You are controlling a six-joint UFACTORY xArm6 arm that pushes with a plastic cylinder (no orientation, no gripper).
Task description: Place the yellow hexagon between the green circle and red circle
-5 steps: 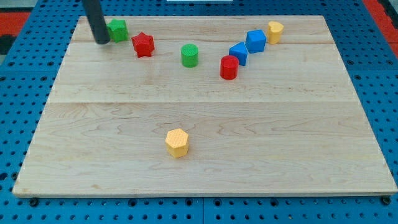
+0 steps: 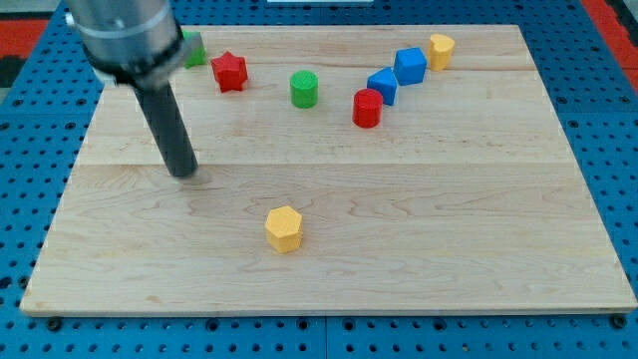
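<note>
Tip (image 2: 184, 174) upper-left of yellow hexagon (image 2: 284, 228), apart; hexagon upright, no long axis; no gripper fitted.

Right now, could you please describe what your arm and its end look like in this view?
A straight, dark, matte round rod hangs from a wider grey cylindrical housing, which looks blurred. My tip is plain and blunt. No cables, markings or fingers are visible.

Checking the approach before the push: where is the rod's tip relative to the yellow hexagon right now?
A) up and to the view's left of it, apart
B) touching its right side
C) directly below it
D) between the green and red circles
A: my tip rests on the board up and to the view's left of the yellow hexagon, with bare wood between them.
</note>
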